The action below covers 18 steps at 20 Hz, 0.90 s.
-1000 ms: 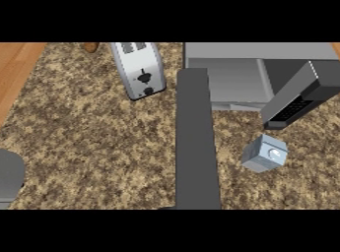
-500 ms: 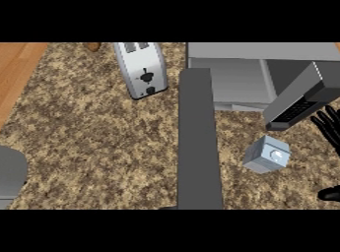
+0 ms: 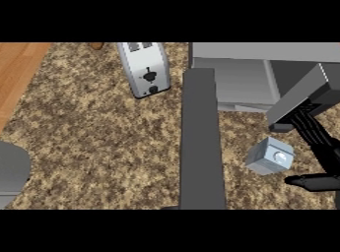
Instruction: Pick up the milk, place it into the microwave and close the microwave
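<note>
Right hand [image 3: 331,162] at the lower right, fingers [image 3: 312,132] straight and spread, pointing up toward the microwave's control panel, thumb [image 3: 314,182] stuck out sideways below the carton. Milk [image 3: 270,156] sits on the speckled counter [image 3: 92,138] just left of those fingers, in the gap between fingers and thumb; cannot tell if anything touches it, nothing curled round it. Microwave [image 3: 238,78] is beyond the fingertips, cavity open. Left of the milk the open microwave door, seen edge-on, runs up the middle. Toaster [image 3: 146,69] well off to the far left of the fingers.
</note>
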Motion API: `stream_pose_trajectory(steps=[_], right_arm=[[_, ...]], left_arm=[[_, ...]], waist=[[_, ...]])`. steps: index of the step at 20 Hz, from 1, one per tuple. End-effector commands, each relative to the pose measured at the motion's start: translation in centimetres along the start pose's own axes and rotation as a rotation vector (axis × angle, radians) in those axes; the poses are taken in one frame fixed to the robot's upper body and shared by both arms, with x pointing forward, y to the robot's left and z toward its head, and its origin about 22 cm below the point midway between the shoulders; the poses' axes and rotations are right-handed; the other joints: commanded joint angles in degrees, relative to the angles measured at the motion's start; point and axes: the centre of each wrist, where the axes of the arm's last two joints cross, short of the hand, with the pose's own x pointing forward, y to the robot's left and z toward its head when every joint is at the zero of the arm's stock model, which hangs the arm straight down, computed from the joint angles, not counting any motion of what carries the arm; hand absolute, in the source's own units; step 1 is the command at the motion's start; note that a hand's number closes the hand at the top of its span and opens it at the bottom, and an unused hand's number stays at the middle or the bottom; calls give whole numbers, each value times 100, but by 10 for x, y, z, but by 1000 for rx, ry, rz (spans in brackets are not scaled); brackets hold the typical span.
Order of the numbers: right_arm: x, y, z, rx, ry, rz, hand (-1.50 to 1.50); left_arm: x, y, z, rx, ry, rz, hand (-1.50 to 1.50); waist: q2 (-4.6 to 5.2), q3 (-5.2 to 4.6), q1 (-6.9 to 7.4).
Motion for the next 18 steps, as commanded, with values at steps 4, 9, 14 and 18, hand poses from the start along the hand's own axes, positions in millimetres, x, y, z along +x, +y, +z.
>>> stream_pose_trajectory(steps=[4, 9, 14, 18], right_arm=[[-36, 8, 12, 110, -120, -45, -150], [-56, 27, 9, 144, -127, -58, -150], [-68, 36, -1, 139, -146, -80, -150], [-74, 44, -10, 173, -127, -139, -150]], left_arm=[[7, 0, 3, -4, -16, 5, -150], [6, 5, 4, -13, -12, 4, -150], [6, 3, 8, -19, -1, 14, -150], [2, 7, 9, -33, -4, 18, -150]], waist=[[32, 14, 59], [38, 12, 50], [52, 18, 105], [58, 11, 102]])
